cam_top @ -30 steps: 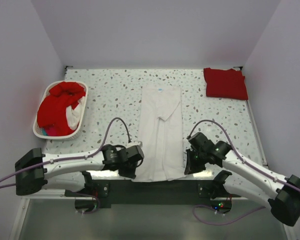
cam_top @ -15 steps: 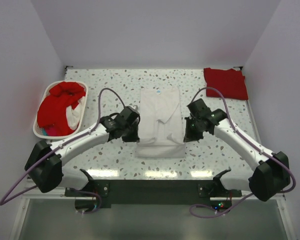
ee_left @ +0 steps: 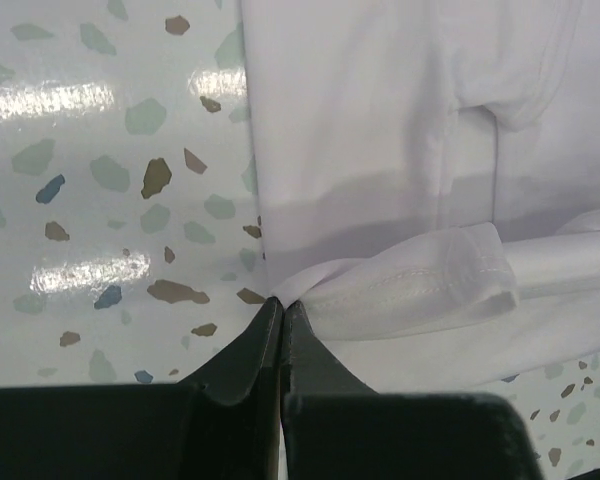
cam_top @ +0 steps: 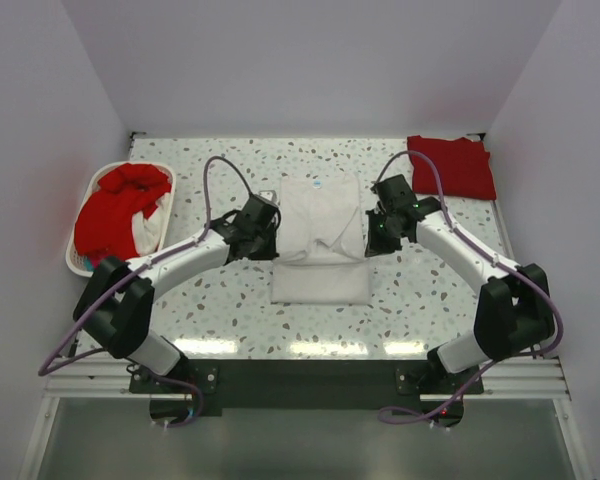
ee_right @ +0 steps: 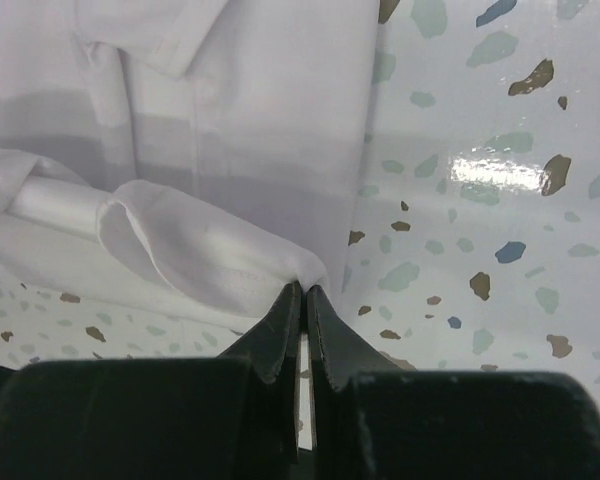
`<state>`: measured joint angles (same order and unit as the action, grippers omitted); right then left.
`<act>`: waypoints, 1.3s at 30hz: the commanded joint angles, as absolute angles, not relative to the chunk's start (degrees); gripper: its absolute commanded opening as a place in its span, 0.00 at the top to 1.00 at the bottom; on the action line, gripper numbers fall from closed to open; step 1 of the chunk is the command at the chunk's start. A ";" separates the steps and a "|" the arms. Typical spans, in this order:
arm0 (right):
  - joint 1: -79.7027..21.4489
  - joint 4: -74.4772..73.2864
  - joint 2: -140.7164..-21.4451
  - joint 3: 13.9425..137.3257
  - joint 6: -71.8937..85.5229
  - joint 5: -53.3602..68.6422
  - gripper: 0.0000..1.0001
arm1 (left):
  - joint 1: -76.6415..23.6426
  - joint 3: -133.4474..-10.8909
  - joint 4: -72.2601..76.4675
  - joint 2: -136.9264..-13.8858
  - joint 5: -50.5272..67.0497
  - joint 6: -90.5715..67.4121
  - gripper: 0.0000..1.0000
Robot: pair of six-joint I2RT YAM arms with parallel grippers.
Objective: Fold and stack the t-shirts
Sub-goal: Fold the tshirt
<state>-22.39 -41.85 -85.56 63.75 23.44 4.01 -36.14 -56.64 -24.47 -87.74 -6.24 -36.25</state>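
The white t-shirt (cam_top: 321, 240) lies in the middle of the table, its near half doubled back over itself; a small blue neck label shows at its far end. My left gripper (cam_top: 272, 246) is shut on the hem's left corner (ee_left: 380, 295). My right gripper (cam_top: 370, 243) is shut on the hem's right corner (ee_right: 220, 262). Both hold the hem above the lower cloth layer (ee_left: 380, 120), about midway along the shirt. A folded red t-shirt (cam_top: 451, 166) lies at the far right. More red cloth (cam_top: 115, 211) fills the basket at the left.
A white oval basket (cam_top: 80, 262) stands at the left edge with red and white cloth in it. The speckled tabletop (cam_top: 220, 300) has walls on three sides. Both arms reach inward over the table from the near edge.
Both grippers have carried the shirt's near hem away from the table's front edge toward the collar. The shirt went from a long strip to a doubled, shorter shape.
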 commanded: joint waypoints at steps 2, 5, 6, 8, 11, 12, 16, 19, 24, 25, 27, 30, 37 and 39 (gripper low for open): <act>-21.10 -37.62 -86.57 66.01 20.48 3.61 1.00 | -35.16 -60.55 -18.72 -88.94 -8.17 -32.44 1.00; -20.39 -35.95 -87.89 65.48 20.30 3.52 1.00 | -35.07 -61.69 -17.41 -91.04 -8.43 -31.82 1.00; -19.96 -35.43 -88.15 65.04 20.22 3.60 1.00 | -34.98 -61.96 -17.05 -91.66 -8.44 -31.73 1.00; -19.60 -33.67 -89.29 64.69 19.95 3.34 1.00 | -34.63 -62.66 -16.61 -93.50 -8.70 -31.64 1.00; -19.16 -31.65 -90.96 64.34 19.34 2.73 1.00 | -34.54 -62.40 -15.21 -95.09 -10.27 -31.46 1.00; -19.07 -31.03 -91.49 64.25 19.16 2.72 1.00 | -34.54 -62.32 -14.51 -95.27 -10.72 -31.46 1.00; -18.98 -28.48 -93.78 64.07 18.02 2.20 1.00 | -33.93 -61.18 -12.92 -95.89 -12.30 -32.78 1.00; -18.98 -26.73 -95.01 63.72 17.84 2.28 1.00 | -33.75 -59.42 -10.38 -95.98 -12.48 -33.13 0.99; -18.98 -26.27 -96.85 64.33 17.84 2.37 0.98 | -33.66 -59.15 -9.23 -98.35 -12.66 -33.05 0.86; -19.07 -27.67 -96.86 64.86 17.93 2.55 0.94 | -33.66 -59.06 -9.32 -98.26 -12.66 -33.22 0.79; -19.07 -28.65 -96.07 66.44 18.19 2.72 0.78 | -33.75 -58.45 -9.32 -97.13 -12.57 -33.40 0.71; -19.07 -30.67 -93.43 67.85 18.72 1.85 0.62 | -33.84 -57.31 -10.10 -93.53 -12.83 -34.27 0.56; -22.84 -29.10 -86.84 64.25 20.12 4.04 0.61 | -42.17 -53.62 -12.13 -83.68 -17.57 -37.35 0.48; -25.74 -28.13 -85.87 62.41 21.17 4.66 0.67 | -45.77 -51.95 -11.52 -83.15 -17.93 -37.97 0.51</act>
